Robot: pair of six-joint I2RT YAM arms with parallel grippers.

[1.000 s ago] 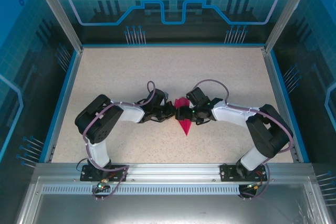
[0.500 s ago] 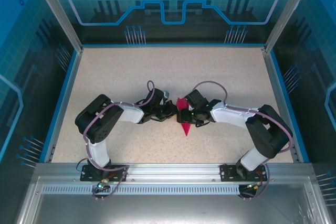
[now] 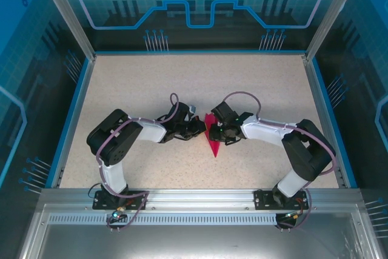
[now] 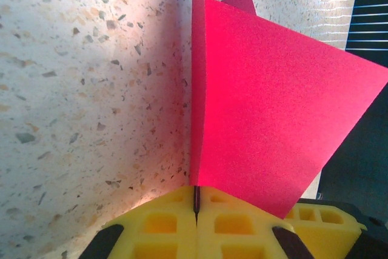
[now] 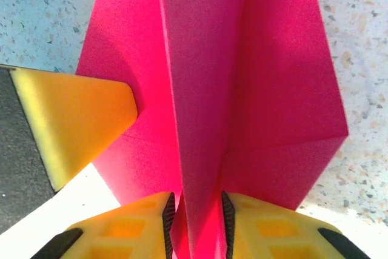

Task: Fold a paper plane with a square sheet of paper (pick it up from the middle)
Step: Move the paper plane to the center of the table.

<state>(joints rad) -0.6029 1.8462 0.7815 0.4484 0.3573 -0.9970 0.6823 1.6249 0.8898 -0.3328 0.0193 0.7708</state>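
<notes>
From above, the paper plane [image 3: 211,139] is seen central on the table [image 3: 121,89]. In the wrist views its upright centre fold is shown pinched by the left gripper [image 4: 196,204] and between the right gripper's part-open fingers.

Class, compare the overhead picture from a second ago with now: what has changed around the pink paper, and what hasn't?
The right gripper has partly closed, and the pink paper between the two grippers has kept much the same shape. Only the left gripper is shut on it. The left gripper's position and the paper's place on the table are unchanged.
</notes>
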